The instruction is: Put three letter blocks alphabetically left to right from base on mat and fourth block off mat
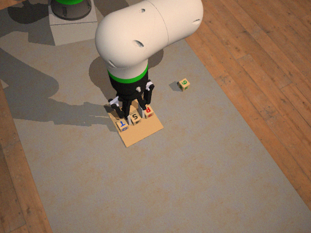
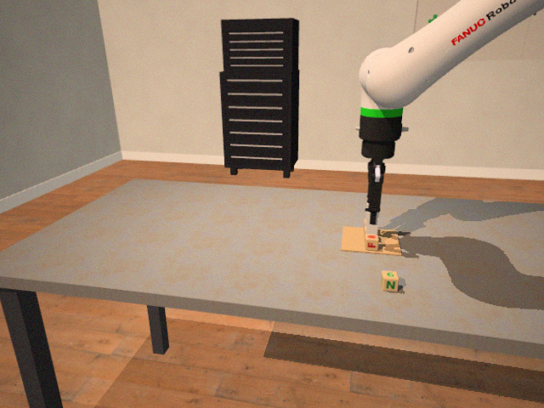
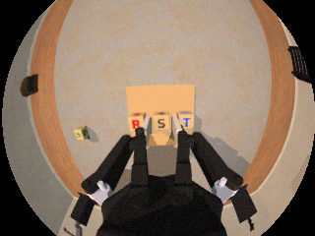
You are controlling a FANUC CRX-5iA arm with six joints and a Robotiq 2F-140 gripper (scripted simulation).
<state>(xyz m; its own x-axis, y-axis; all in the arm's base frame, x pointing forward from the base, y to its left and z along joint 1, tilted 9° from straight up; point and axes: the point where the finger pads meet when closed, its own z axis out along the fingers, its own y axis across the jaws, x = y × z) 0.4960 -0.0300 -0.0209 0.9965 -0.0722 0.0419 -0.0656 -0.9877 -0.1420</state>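
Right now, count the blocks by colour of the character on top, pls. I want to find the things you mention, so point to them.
Red: 1, the R block [image 1: 148,111] [image 3: 136,123]
Black: 1, the S block [image 1: 135,118] [image 3: 161,123]
Blue: 1, the T block [image 1: 122,124] [image 3: 186,121]
Green: 1, the block with a 6 or 9 on top [image 1: 183,84] [image 2: 390,280] [image 3: 81,133]
Total: 4

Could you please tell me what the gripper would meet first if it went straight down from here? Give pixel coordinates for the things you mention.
Probably the mat [image 1: 143,134] [image 2: 353,239] [image 3: 160,98], as its fingers straddle the S block [image 1: 135,118] [image 3: 161,122]; fingertip height is unclear.
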